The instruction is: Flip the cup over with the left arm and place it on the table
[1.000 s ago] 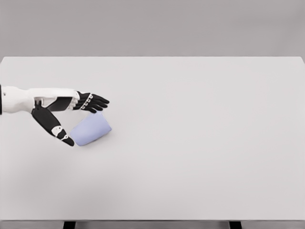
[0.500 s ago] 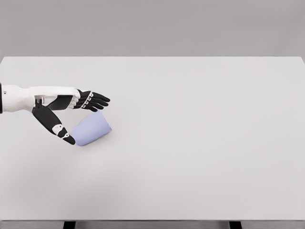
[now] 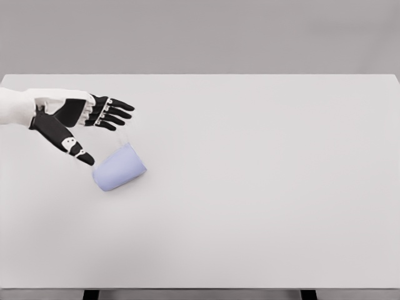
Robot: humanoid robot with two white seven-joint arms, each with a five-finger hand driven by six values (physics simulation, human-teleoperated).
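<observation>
While lilac cup (image 3: 119,167) is seen lying tilted on white table (image 3: 262,187), left hand (image 3: 78,119) is held above it — fingers spread, nothing gripped; thumb tip possibly touching cup.

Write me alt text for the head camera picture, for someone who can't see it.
A pale blue cup lies tilted on its side on a white table, left of the middle. The robot's left hand hovers just above and left of it, fingers spread, holding nothing. The right arm is out of view.
</observation>
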